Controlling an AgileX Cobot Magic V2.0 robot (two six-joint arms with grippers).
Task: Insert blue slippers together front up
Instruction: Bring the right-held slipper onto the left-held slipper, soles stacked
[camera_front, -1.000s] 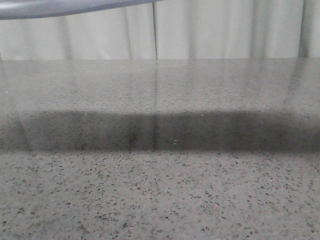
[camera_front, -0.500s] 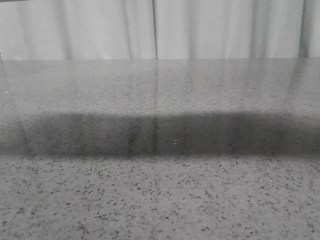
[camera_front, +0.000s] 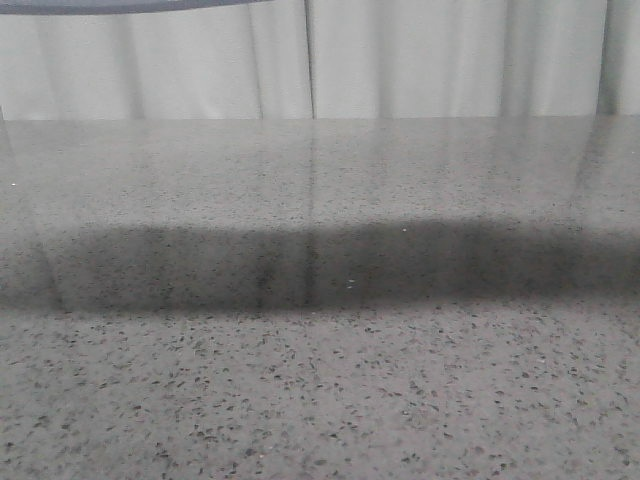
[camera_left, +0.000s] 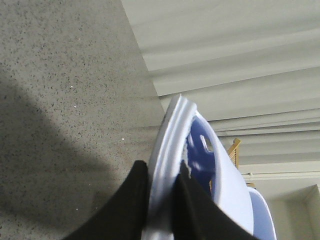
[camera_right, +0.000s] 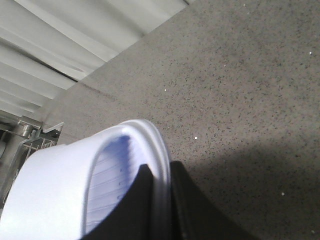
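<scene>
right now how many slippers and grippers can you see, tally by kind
slippers: 2, one clamped by its sole edge in the left gripper (slipper), one held the same way in the right gripper (slipper)
grippers: 2, both shut on a slipper
total: 4
The front view shows only the speckled grey table.

right claw (camera_right: 159, 200) pinching pale blue slipper (camera_right: 65, 190) edge, above speckled grey table (camera_right: 240, 100)

The front view looks low across the speckled table (camera_front: 320, 400); both wrist views look closely down at it.
</scene>
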